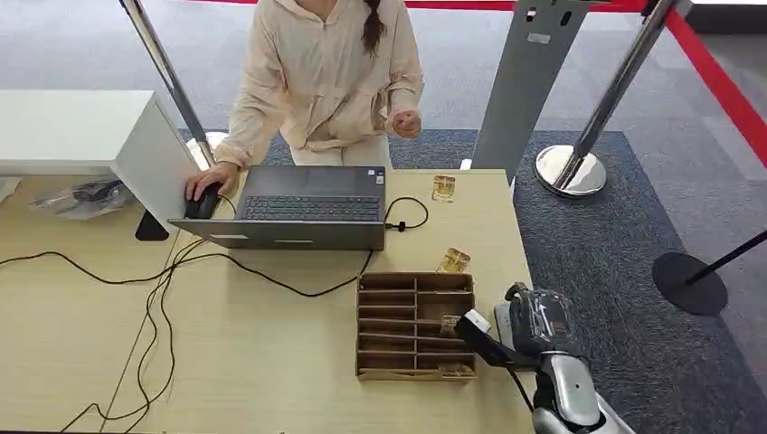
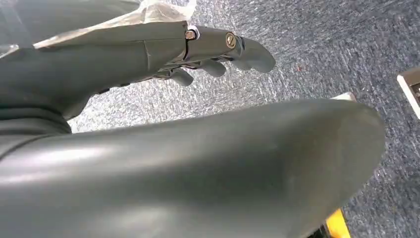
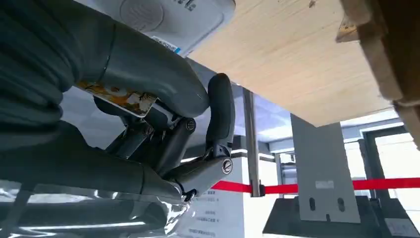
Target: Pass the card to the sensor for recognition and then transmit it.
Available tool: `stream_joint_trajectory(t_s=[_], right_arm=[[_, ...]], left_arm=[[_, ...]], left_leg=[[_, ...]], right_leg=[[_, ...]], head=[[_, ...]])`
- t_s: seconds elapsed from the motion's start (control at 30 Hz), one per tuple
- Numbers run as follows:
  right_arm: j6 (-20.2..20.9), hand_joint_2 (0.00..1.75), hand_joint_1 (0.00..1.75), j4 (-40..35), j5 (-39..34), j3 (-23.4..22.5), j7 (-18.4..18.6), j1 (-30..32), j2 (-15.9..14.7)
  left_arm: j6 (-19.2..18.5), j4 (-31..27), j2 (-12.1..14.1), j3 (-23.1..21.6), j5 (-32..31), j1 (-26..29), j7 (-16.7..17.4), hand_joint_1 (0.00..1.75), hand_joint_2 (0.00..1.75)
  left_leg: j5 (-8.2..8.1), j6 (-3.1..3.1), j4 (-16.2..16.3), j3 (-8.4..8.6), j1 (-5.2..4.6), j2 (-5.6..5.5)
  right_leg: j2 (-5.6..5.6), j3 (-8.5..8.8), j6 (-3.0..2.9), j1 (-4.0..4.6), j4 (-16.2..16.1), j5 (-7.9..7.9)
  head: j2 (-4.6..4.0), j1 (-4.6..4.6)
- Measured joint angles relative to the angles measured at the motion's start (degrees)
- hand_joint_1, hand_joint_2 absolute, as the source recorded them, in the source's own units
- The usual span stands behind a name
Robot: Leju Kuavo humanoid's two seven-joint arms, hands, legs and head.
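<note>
The right hand (image 3: 163, 124) is pinching a yellow-patterned card (image 3: 116, 96) between its thick thumb and the darker fingers (image 3: 220, 106), with the card sitting just beside the white card reader (image 3: 171, 17) at the table's right edge. In the head view the same right hand (image 1: 534, 321) is hovering over that corner of the wooden table (image 1: 271, 362), next to the brown slotted card organizer (image 1: 416, 325). The left hand (image 2: 218, 57) is hanging over grey carpet, fingers nearly straight and gripping nothing.

The grip is looking shallow, only an edge of the card showing, so a tilt could be letting it slip and drop off the table edge onto the carpet. The card may also be sitting too angled to the sensor to read. A person (image 1: 326, 72) is sitting opposite at a laptop (image 1: 307, 203), hand on a mouse, so any handover could be reaching across the cables (image 1: 163, 289)
</note>
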Motion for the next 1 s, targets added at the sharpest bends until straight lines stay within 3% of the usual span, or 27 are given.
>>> stream_joint_trajectory(t_s=[0.13,0.4,0.6,0.77,1.0], right_arm=[[3.4,1.75,1.75,-3.7,2.4,-1.5,1.5,-0.9,-2.0],[14.8,1.75,1.75,-16.9,4.4,-7.3,1.9,-5.1,-7.2],[19.8,1.75,1.75,-26.0,4.4,-10.3,2.1,-9.3,-9.7],[23.3,1.75,1.75,-32.3,4.6,-10.4,1.7,-15.0,-10.1],[23.9,1.75,1.75,-34.1,3.5,-7.8,1.4,-21.0,-8.1]], left_arm=[[-0.1,0.0,0.0,0.0,-0.1,0.0,-0.2,0.00,0.00],[-0.3,0.0,0.1,0.0,-0.2,0.0,-0.3,0.00,0.00],[-0.3,0.0,0.0,0.0,-0.3,-0.2,-0.3,0.00,0.00],[-0.7,0.0,0.0,0.0,-0.6,-0.7,0.0,0.00,0.00],[-1.2,0.0,-0.4,-0.1,-1.8,-1.7,0.5,0.00,0.00]], left_leg=[[0.00,0.00,0.0,0.01,-0.03,0.00],[0.00,0.00,0.0,0.02,-0.05,0.01],[0.00,0.00,0.0,-0.02,-0.04,0.00],[0.00,0.00,0.0,-0.09,-0.01,-0.02],[0.01,0.00,0.0,-0.12,-0.01,-0.03]], right_leg=[[0.00,0.00,0.00,-0.03,0.0,0.00],[0.00,-0.01,0.01,-0.05,0.0,0.01],[0.00,-0.03,0.01,-0.05,0.0,0.01],[0.00,-0.09,0.00,-0.02,0.0,0.01],[-0.01,-0.10,0.00,-0.02,0.0,0.01]], head=[[0.00,0.00],[0.00,0.02],[0.00,0.02],[0.00,0.02],[0.00,0.02]])
